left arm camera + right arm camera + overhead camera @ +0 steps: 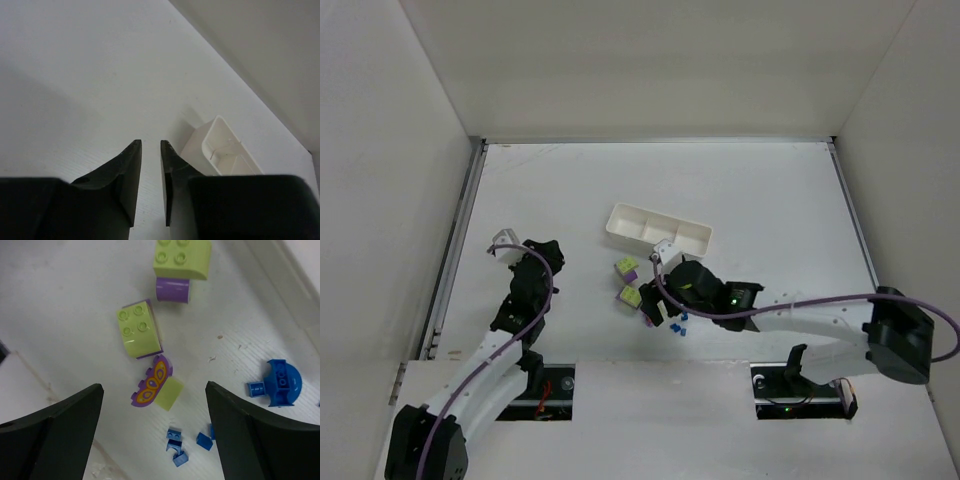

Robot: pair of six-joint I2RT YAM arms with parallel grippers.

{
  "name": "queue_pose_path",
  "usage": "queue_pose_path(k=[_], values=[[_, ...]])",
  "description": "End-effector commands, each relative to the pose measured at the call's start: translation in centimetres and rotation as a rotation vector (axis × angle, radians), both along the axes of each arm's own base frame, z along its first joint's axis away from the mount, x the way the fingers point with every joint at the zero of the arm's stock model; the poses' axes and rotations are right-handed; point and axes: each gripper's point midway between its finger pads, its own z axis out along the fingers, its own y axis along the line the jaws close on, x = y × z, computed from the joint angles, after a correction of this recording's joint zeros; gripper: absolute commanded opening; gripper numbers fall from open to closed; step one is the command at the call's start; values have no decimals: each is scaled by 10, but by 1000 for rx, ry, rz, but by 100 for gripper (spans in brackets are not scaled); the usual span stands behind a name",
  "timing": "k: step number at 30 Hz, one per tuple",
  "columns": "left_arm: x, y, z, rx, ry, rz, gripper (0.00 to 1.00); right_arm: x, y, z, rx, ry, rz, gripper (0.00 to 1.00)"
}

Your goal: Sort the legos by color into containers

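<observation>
- under the right wrist lay the legos. a purple arched piece (151, 382), printed with an orange-and-yellow mask and touching a plain yellow-green wedge (169, 394), sat between the widely spread fingers of the right gripper (154, 388), which held nothing.
- just beyond it was a studded yellow-green brick (139, 331) on a thin purple base. farther off was a second yellow-green brick (182, 257) with a purple half-cylinder (172, 290) against it.
- tiny blue pieces (176, 440) were scattered nearer the wrist, and a rounded blue piece (282, 382) lay off to one side.
- all looked like hard, glossy moulded plastic — likely to skid if nudged rather than pinched.
- the step in hand seemed to be picking up the purple arch. done well, that meant coming straight down, centring on the arch and closing across its flat faces. the fingertips had to stay clear of the touching wedge, so that only one colour lifted.
- the white tray (658, 228), shallow, round-cornered and divided, stood just past the bricks in the overhead view. no colour showed inside it.
- the left gripper (151, 150) hung well apart on the left, its fingers pressed almost together with only a thin slit between them and nothing pinched.
- the table (570, 190) was matte white and faintly ribbed.
</observation>
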Motion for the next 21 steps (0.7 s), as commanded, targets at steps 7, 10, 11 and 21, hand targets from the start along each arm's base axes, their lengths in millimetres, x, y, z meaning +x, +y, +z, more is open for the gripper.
queue_pose_path(k=[7,10,11,21], values=[[-2,-2,12,-41,-120,-52,36,25,55,-12,-54,-39,98,93],[2,-8,2,-37,-78,-70,37,28,68,-17,-61,-30,124,91],[3,-10,-1,-37,-67,-80,37,29,70,-19,-64,-26,127,90],[6,-14,-8,-65,-46,-95,39,38,74,-41,-101,-2,125,75]])
